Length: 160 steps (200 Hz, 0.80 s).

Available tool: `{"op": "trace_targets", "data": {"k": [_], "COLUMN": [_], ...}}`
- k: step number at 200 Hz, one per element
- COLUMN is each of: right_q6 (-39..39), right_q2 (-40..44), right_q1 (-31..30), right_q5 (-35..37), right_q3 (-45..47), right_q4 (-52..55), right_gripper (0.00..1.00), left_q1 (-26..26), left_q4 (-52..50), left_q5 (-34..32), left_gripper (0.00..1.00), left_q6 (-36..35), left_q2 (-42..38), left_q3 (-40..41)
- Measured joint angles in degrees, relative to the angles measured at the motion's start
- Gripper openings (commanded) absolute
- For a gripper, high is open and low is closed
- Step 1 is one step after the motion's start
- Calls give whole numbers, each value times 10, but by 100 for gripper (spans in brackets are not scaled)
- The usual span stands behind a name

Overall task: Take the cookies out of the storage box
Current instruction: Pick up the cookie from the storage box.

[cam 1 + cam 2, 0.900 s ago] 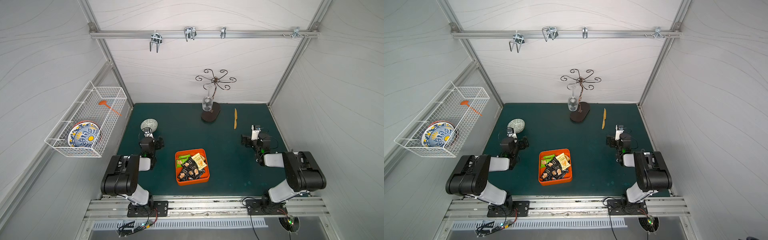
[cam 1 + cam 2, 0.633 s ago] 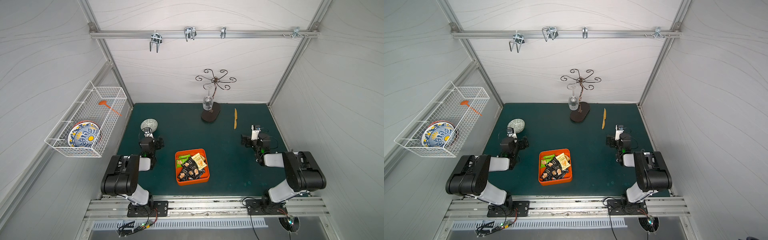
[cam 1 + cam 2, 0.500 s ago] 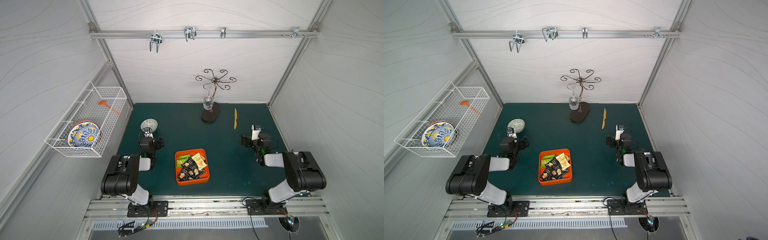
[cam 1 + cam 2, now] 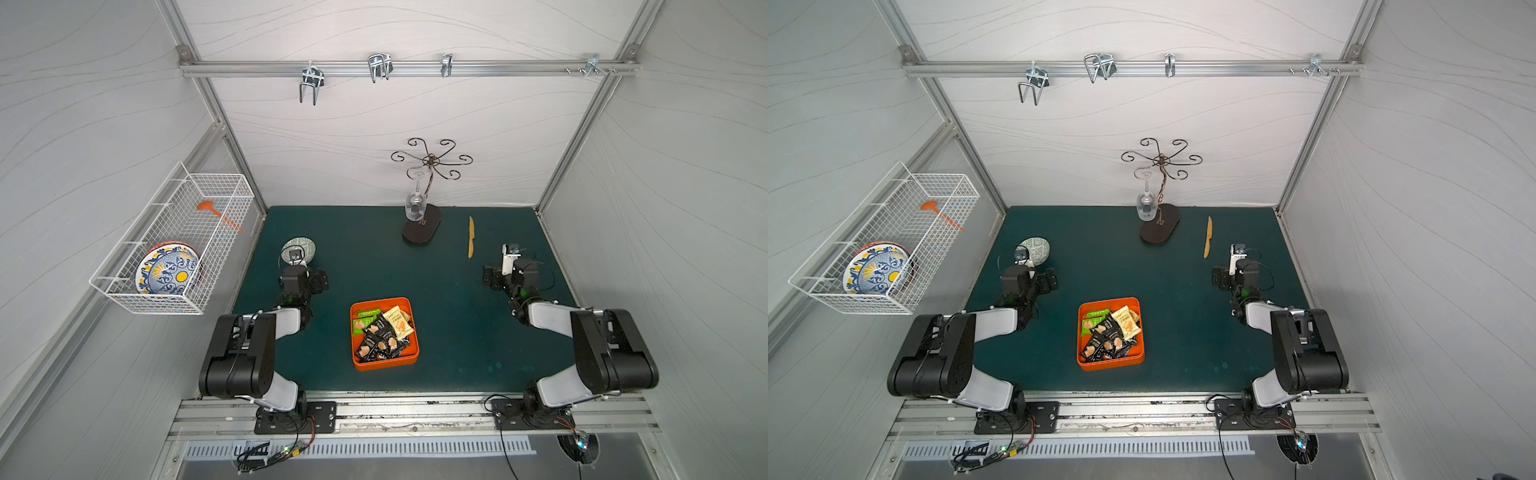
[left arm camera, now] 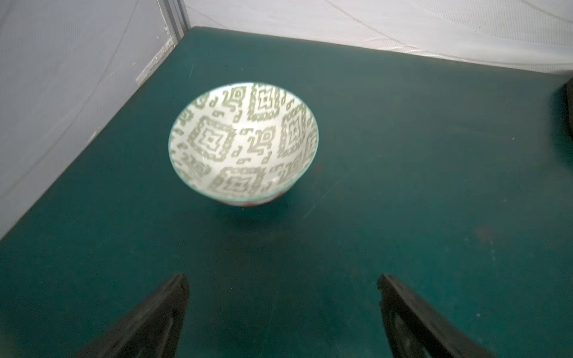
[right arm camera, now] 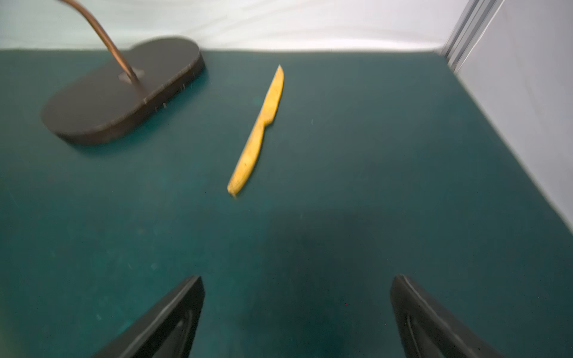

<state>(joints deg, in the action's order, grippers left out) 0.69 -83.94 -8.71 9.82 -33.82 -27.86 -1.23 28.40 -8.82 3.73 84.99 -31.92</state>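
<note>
The green bench [image 4: 457, 345] carries everything but the wire basket [image 4: 174, 241], which hangs on the left wall. The basket holds a blue and yellow plate [image 4: 166, 270] lying face up and a thin orange tool [image 4: 218, 214], perhaps a spatula; it is too small to tell.

The left arm [image 4: 245, 349] and right arm [image 4: 598, 353] rise from the front edge, both folded low and reaching toward the back. A dark stand [image 4: 422, 230] sits at the middle of the back edge, with a glass [image 4: 414, 205] hanging upside down from one of its curled hooks.

The orange box [image 4: 384, 365] lies near the middle of the front edge, between the arms and well apart from both. The cookies [image 4: 382, 336] are all inside it, heaped loosely: black packets in front, green ones at the back left, a pale yellow one on top at the back.

A patterned bowl [image 5: 243, 142] stands upright near the left edge, just ahead of the left gripper [image 5: 282, 279], whose jaws are spread wide with nothing between them. A yellow knife [image 6: 259, 130] lies flat toward the back right corner, ahead of the right gripper [image 6: 297, 280], also spread wide and holding nothing.
</note>
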Motion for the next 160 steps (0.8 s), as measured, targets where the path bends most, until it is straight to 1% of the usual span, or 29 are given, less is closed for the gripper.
{"op": "trace_targets", "data": {"k": [23, 37, 52, 71, 89, 107, 136, 146, 160], "right_q6": [24, 42, 57, 75, 92, 103, 118, 123, 128], "right_q2": [29, 38, 43, 43, 42, 42, 42, 39, 28], "right_q1": [-32, -63, -108, -170, -224, -272, -348, -373, -404], "right_q5": [28, 37, 40, 25, -18, -67, -115, -128, -141], "right_q3": [-93, -148, -195, -245, -289, -311, -314, -315, -323], "right_q4": [125, 197, 277, 384, 477, 538, 598, 609, 622], "right_gripper": [97, 96, 94, 89, 85, 83, 77, 75, 75], "left_q1": [14, 27, 46, 72, 88, 92, 93, 94, 96], "left_q4": [-108, -166, -235, -319, -392, -440, -497, -516, -539], "left_q5": [-17, -22, -24, -12, 17, 54, 102, 115, 132], "left_gripper": [99, 99, 99, 99, 99, 99, 99, 99, 99], "left_q6": [27, 51, 77, 118, 173, 238, 322, 341, 359], "left_q2": [-29, -41, -51, -62, -79, -111, -178, -187, -191], "left_q3": [-87, -131, -169, -194, -196, -175, -125, -121, -120]}}
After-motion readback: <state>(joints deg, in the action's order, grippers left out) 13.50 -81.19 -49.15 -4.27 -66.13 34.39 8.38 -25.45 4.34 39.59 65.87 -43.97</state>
